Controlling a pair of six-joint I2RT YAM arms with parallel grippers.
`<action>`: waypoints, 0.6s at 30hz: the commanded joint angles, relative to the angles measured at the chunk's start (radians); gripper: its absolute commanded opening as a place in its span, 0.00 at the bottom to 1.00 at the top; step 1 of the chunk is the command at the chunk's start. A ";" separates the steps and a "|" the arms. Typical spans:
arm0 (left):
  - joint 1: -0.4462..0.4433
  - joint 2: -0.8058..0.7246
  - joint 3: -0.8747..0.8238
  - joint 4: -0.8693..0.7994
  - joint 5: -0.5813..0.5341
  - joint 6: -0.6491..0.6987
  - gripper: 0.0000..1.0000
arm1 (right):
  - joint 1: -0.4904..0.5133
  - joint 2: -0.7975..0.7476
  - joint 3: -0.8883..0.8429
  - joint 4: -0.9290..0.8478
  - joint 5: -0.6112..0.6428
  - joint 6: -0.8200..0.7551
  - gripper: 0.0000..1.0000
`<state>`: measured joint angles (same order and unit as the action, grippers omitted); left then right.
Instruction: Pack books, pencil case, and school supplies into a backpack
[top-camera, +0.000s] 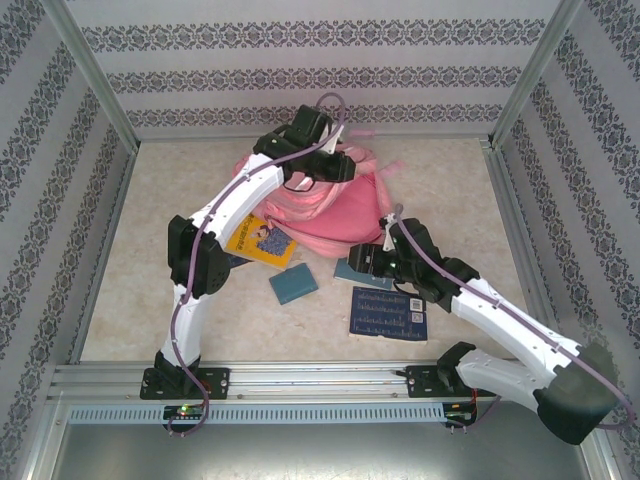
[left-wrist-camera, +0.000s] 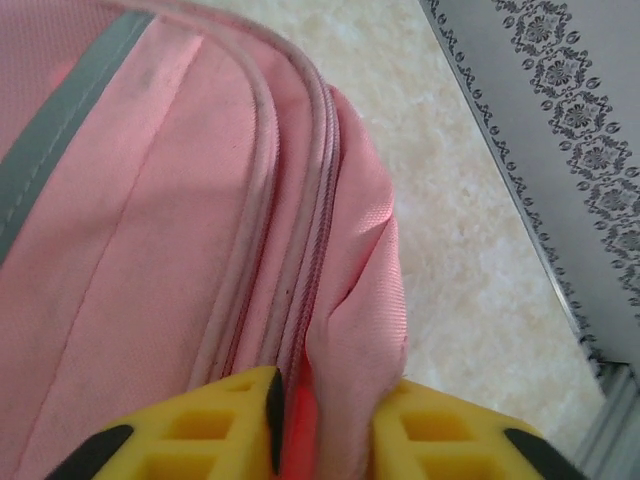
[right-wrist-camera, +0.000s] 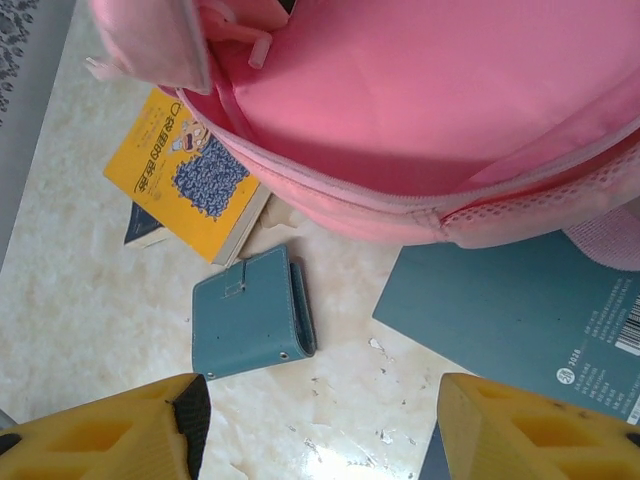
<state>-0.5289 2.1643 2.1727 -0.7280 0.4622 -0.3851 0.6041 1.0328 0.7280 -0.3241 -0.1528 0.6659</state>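
The pink backpack (top-camera: 335, 215) lies at the back centre of the table. My left gripper (top-camera: 338, 167) is at its top, shut on a fold of pink fabric (left-wrist-camera: 360, 330) beside the zipper (left-wrist-camera: 315, 230). My right gripper (right-wrist-camera: 320, 425) hovers open over bare table, in front of the backpack's near edge (right-wrist-camera: 420, 120). A yellow book (right-wrist-camera: 185, 165) lies half under the backpack, on top of a navy book (right-wrist-camera: 140, 228). A small dark-teal block (right-wrist-camera: 250, 315) with a snap tab lies near my right gripper's left finger. A teal-blue book (right-wrist-camera: 510, 320) lies to the right. The pencil case and stapler are out of view.
A navy book with white print (top-camera: 390, 313) lies at the front right of the table. Patterned walls (top-camera: 60, 200) and metal posts enclose the table on three sides. Open tabletop (top-camera: 180, 170) lies left of the backpack.
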 joint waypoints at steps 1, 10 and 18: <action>0.021 -0.034 -0.152 0.102 0.003 -0.059 0.42 | 0.014 0.033 0.058 -0.061 -0.035 -0.057 0.64; 0.028 -0.524 -0.760 0.358 -0.149 -0.177 0.62 | 0.075 0.093 0.052 -0.012 -0.064 0.010 0.66; 0.065 -0.797 -1.310 0.613 -0.300 -0.375 0.61 | 0.172 0.265 -0.039 0.268 -0.061 0.250 0.52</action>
<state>-0.4797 1.3621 0.9878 -0.2432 0.2459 -0.6552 0.7521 1.2549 0.7353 -0.1932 -0.2115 0.8066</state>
